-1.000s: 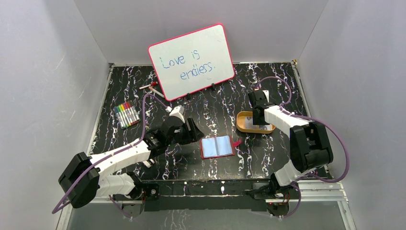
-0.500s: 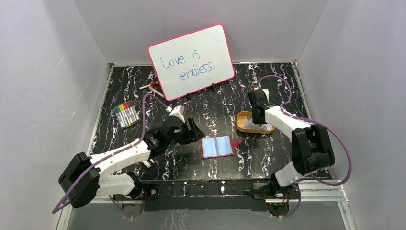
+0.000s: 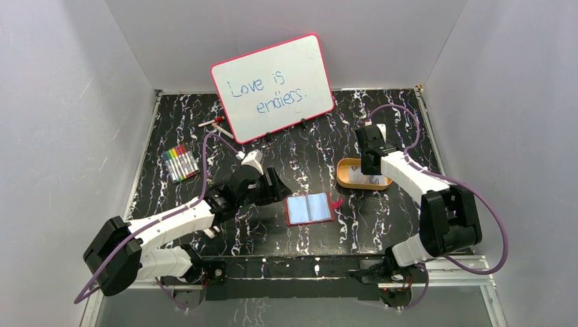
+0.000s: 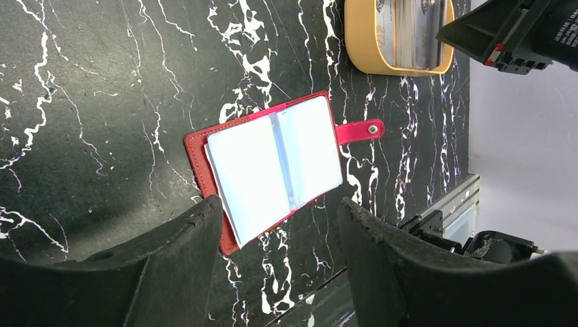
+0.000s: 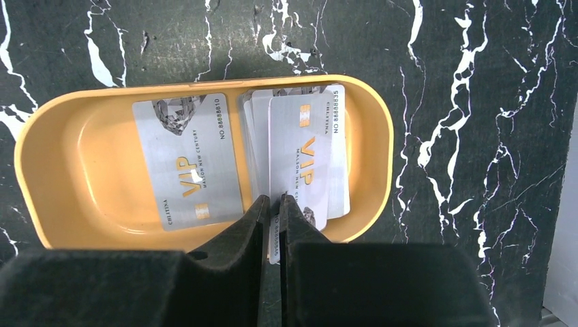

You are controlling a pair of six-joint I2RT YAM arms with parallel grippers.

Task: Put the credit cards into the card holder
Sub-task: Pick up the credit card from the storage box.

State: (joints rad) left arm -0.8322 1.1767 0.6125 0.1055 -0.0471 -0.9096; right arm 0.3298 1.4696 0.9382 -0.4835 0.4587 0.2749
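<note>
As the card holder (image 4: 272,170) lies open, right jaws pinch one card (image 5: 300,157).

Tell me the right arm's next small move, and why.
Probably lift the right gripper straight up. Its fingers look closed on the near edge of the top card in the orange tray, so raising should free it from the tray before carrying it to the open card holder.

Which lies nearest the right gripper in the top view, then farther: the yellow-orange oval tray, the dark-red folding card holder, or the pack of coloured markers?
1. Yellow-orange oval tray: under the right gripper.
2. Dark-red card holder: table centre.
3. Coloured markers pack: far left.
</note>
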